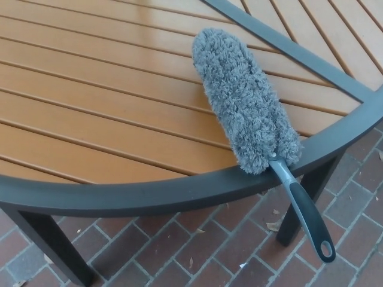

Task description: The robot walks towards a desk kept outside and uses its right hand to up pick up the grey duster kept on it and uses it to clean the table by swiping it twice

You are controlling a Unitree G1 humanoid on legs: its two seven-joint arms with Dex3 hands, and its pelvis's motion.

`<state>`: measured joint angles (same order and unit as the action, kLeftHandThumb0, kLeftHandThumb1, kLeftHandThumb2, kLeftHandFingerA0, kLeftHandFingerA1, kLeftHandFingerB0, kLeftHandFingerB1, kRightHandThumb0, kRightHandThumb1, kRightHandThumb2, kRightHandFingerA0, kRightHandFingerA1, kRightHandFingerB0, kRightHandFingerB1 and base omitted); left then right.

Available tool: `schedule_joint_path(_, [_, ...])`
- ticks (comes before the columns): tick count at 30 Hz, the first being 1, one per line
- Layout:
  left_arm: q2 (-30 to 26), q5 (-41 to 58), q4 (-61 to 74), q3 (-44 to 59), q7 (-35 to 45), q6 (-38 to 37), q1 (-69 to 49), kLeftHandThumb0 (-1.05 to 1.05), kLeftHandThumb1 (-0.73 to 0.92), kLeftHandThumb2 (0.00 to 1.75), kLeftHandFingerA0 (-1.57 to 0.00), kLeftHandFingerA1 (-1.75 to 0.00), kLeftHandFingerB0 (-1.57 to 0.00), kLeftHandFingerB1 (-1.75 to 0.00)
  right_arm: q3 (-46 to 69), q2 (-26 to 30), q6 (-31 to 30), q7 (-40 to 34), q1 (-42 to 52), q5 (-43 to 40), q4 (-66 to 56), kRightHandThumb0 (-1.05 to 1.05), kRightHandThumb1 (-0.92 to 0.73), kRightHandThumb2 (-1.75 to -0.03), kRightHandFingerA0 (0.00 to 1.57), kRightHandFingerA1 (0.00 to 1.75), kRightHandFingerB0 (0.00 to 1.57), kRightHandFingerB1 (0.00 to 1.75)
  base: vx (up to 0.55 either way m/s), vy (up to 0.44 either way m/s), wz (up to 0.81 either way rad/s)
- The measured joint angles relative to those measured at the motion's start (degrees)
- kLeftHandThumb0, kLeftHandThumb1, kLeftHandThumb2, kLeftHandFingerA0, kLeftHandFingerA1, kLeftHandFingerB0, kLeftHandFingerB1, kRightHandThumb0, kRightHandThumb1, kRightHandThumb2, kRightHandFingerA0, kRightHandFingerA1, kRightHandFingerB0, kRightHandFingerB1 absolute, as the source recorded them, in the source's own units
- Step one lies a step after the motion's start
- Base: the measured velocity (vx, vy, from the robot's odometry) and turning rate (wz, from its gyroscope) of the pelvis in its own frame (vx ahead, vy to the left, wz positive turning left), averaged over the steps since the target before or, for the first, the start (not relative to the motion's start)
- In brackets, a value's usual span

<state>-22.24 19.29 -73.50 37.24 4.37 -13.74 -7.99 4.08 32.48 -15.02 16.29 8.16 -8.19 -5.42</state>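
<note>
We see the grey duster [245, 101] lying diagonally on the slatted wooden table [90, 113], its fluffy head resting on the slats and dark rim, its handle [305, 218] jutting past the edge over the brick paving [197, 245]. The table runs off the picture on three sides. Neither of our hands shows, so we cannot tell their state.

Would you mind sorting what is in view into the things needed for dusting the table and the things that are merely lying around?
For the job:
- grey duster, lying on the table with its handle sticking out over the rim
- table

Just lying about:
- dry leaves on the brick paving

Neither hand shows.
</note>
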Motion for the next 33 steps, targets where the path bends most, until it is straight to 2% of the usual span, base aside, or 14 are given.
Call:
schedule_joint_path(6, [0.0, 0.0, 0.1, 0.0, -0.1, 0.0, 0.3, -0.02, 0.72, 0.64, -0.88, -0.61, -0.81, -0.58, -5.4, 3.8, -6.1, 3.7, -4.5, 0.2, 0.6, -1.03, -0.66, -1.11, 0.00, 0.13, 0.00, 0.00, 0.00, 0.000, 0.00])
schedule_joint_path(7, [0.0, 0.0, 0.1, 0.0, -0.1, 0.0, 0.4, 0.01, 0.67, 0.66, -0.89, -0.61, -0.82, -0.57, -6.1, 4.2, -6.8, 4.1, -5.2, 0.3, 0.7, -0.99, -0.73, -1.17, 0.00, 0.20, 0.11, 0.11, 0.00, 0.000, 0.00])
schedule_joint_path(9, [0.0, 0.0, 0.1, 0.0, -0.3, 0.0, 0.4, 0.01, 0.67, 0.66, -0.89, -0.61, -0.82, -0.57, -8.0, 5.5, -9.1, 5.6, -7.0, 0.5, 1.0, -0.99, -0.73, -1.17, 0.00, 0.20, 0.11, 0.11, 0.00, 0.000, 0.00])
schedule_joint_path(10, [0.0, 0.0, 0.2, 0.0, -0.5, 0.0, 0.4, -0.01, 0.72, 0.65, -0.87, -0.61, -0.83, -0.60, -10.5, 6.7, -10.5, 7.1, -9.3, 1.0, 2.4, -1.02, -0.79, -1.19, 0.00, 0.22, 0.11, 0.08, 0.00, 0.000, 0.00])
schedule_joint_path(11, [0.0, 0.0, 0.2, 0.0, -0.6, 0.0, 0.4, 0.01, 0.72, 0.66, -0.86, -0.61, -0.82, -0.60, -11.4, 7.1, -11.0, 7.7, -10.2, 1.2, 3.1, -0.90, -0.70, -1.16, 0.00, 0.32, 0.00, 0.20, 0.00, 0.000, 0.00])
schedule_joint_path(14, [0.0, 0.0, 0.5, 0.0, -0.9, 0.0, 0.4, 0.01, 0.72, 0.66, -0.86, -0.61, -0.82, -0.60, -16.0, 8.5, -12.9, 10.7, -14.4, 2.0, 6.6, -0.90, -0.70, -1.16, 0.00, 0.32, 0.00, 0.20, 0.00, 0.000, 0.00])
schedule_joint_path(16, [0.0, 0.0, 0.7, 0.0, -1.3, 0.0, 0.4, 0.00, 0.71, 0.67, -0.85, -0.62, -0.81, -0.61, -19.4, 8.9, -14.4, 13.2, -17.7, 2.8, 9.4, -0.94, -0.77, -1.18, 0.00, 0.31, 0.03, 0.20, 0.00, 0.000, 0.00])
schedule_joint_path(22, [0.0, 0.0, 1.0, -0.1, -2.0, 0.0, 0.2, -0.01, 0.72, 0.65, -0.86, -0.61, -0.81, -0.60, -24.8, 9.2, -17.3, 17.4, -22.9, 5.1, 12.1, -0.94, -0.77, -1.18, 0.02, 0.33, 0.10, 0.22, 0.00, 0.000, 0.00])
schedule_joint_path(25, [0.0, 0.0, 1.1, -0.3, -2.2, 0.0, 0.2, -0.02, 0.73, 0.65, -0.86, -0.60, -0.82, -0.59, -27.2, 9.1, -19.8, 19.0, -25.8, 6.4, 13.0, -0.96, -0.77, -1.18, 0.03, 0.34, 0.08, 0.22, 0.00, 0.000, 0.00])
schedule_joint_path(26, [0.0, -0.1, 1.2, -0.3, -2.3, 0.0, 0.3, -0.02, 0.70, 0.61, -0.86, -0.59, -0.80, -0.58, -27.6, 9.1, -20.2, 19.3, -26.5, 6.7, 13.4, -0.93, -0.73, -1.15, 0.06, 0.44, 0.08, 0.23, 0.00, 0.000, 0.00])
schedule_joint_path(28, [0.0, -0.1, 1.3, -0.4, -2.5, 0.0, 0.3, -0.02, 0.70, 0.61, -0.86, -0.59, -0.80, -0.58, -29.0, 8.7, -21.1, 20.0, -28.2, 7.8, 15.0, -0.93, -0.73, -1.15, 0.06, 0.44, 0.08, 0.23, 0.00, 0.000, 0.00])
schedule_joint_path(29, [0.0, -0.1, 1.3, -0.5, -2.6, 0.0, 0.3, -0.04, 0.72, 0.64, -0.86, -0.59, -0.82, -0.59, -29.5, 8.6, -21.2, 20.1, -28.7, 8.1, 15.8, -0.88, -0.68, -1.14, 0.00, 0.45, 0.04, 0.25, 0.00, 0.000, 0.00])
schedule_joint_path(30, [0.0, -0.1, 1.3, -0.5, -2.6, 0.0, 0.4, -0.03, 0.72, 0.66, -0.87, -0.60, -0.81, -0.59, -30.6, 8.2, -21.3, 20.4, -29.7, 8.8, 17.6, -0.92, -0.72, -1.15, 0.00, 0.39, 0.00, 0.22, 0.00, 0.000, 0.00])
schedule_joint_path(33, [0.0, -0.2, 1.3, -1.0, -2.8, 0.0, 0.3, -0.03, 0.72, 0.66, -0.87, -0.60, -0.81, -0.59, -32.6, 5.6, -22.5, 20.4, -32.2, 10.6, 22.6, -0.92, -0.72, -1.15, 0.00, 0.39, 0.00, 0.22, 0.00, 0.000, 0.00])
